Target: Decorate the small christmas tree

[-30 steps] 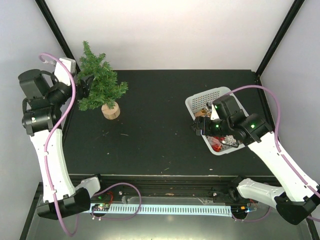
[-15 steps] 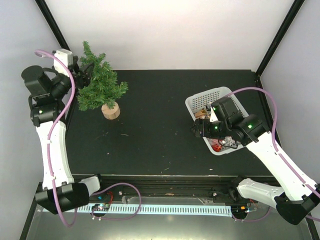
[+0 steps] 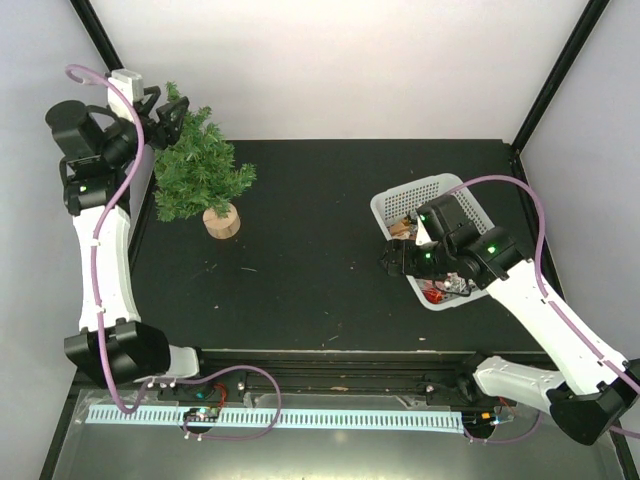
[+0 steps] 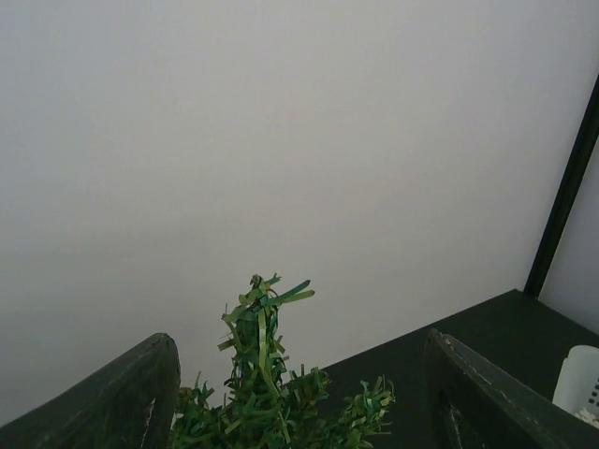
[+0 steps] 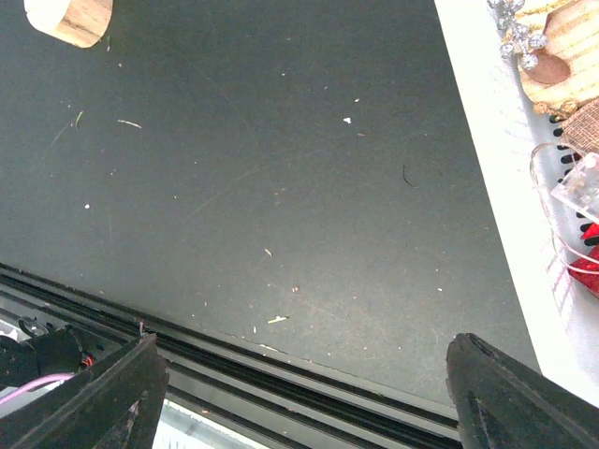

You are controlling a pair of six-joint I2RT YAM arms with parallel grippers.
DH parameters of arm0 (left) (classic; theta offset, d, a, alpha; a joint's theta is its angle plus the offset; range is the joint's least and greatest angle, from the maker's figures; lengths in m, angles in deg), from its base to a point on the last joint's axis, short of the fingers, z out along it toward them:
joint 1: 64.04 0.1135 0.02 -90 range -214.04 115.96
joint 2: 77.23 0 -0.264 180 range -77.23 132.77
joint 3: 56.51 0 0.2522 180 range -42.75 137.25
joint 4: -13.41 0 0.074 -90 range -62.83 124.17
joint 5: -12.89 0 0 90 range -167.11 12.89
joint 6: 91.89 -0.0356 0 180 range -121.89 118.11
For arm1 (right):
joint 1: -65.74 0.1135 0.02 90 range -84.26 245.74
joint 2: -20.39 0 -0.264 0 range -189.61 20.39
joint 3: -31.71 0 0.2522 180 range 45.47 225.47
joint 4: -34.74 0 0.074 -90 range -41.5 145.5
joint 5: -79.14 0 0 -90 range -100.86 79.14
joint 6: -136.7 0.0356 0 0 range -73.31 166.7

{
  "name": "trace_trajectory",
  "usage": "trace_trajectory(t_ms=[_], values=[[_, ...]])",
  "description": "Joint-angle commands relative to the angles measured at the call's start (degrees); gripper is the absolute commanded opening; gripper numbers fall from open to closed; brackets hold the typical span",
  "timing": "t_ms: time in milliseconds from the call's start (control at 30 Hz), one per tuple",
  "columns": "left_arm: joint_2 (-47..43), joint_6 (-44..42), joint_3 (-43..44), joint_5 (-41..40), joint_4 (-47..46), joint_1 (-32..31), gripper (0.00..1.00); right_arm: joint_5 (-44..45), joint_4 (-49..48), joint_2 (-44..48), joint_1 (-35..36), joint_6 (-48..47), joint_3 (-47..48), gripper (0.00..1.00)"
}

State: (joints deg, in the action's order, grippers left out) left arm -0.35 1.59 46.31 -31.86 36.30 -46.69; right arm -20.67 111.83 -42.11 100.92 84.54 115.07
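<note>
the small christmas tree (image 3: 200, 165) is dark green on a pale wood stump (image 3: 222, 221). the desk (image 3: 310, 260) is matte black. the mesh basket (image 3: 412, 192) is white, holding a red ornament (image 3: 434, 292) and silver beads (image 5: 517, 26). the cables (image 3: 500, 179) are purple.

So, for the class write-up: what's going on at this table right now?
Two robot arms are set up to decorate the small christmas tree, which stands at the far left of the table. The left gripper is open and hovers by the treetop, gripping nothing. The right gripper is open and empty, just off the near-left edge of the white basket that holds the ornaments. No ornament shows on the tree.
</note>
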Motion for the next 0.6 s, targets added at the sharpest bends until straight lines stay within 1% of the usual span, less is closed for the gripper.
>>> trace_trajectory(t_ms=[0, 133, 200, 500, 567], values=[[2.22, 1.09, 3.52, 1.01, -2.60, -1.42, 0.72, -1.16, -1.10, -0.58, 0.33, 0.12, -0.82, 0.82], [4.12, 0.61, 4.96, -0.14, -2.68, -2.36, 0.72, -1.39, -1.08, -0.85, 0.25, 0.10, -0.87, 0.82], [5.03, 0.39, 5.72, -1.07, -2.51, -2.77, 0.70, -1.45, -0.94, -0.98, 0.30, 0.12, -0.88, 0.82], [7.84, -0.93, 8.29, -3.19, -1.76, -4.19, 0.52, -2.05, -0.72, -1.79, 0.32, 0.17, -0.87, 0.82], [8.09, -1.02, 8.70, -3.23, -1.41, -4.30, 0.45, -2.06, -0.81, -1.80, 0.33, 0.21, -1.02, 0.82]])
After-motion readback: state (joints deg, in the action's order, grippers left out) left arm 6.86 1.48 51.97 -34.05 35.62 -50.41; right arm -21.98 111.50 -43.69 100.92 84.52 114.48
